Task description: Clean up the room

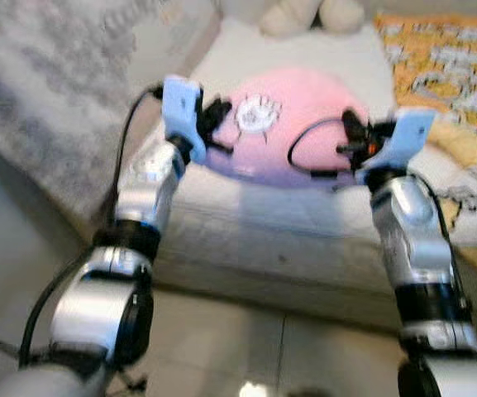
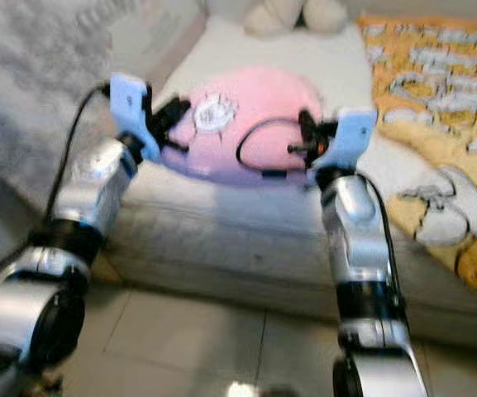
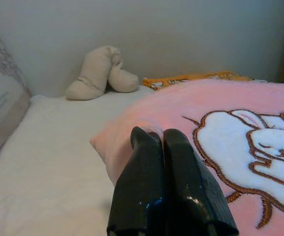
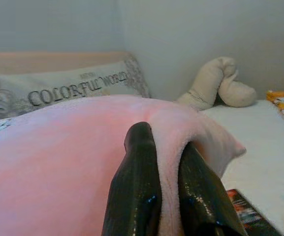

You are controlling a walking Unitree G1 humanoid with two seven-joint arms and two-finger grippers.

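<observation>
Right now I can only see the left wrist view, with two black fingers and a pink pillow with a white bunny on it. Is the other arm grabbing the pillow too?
Observer: Yes. The right gripper has a fold of the pink pillow pinched between its fingers.
Operator: What's on the other side of the pillow?
Observer: A grey pillow printed with COLORFUL WORLD leans by the wall.
Operator: Where does my left gripper sit from above?
Observer: The left gripper is at the pillow's left edge, the right one at its right edge, both arms reaching over the bed.
Operator: Anything else on the bed?
Observer: An orange patterned blanket lies along the right side.
</observation>
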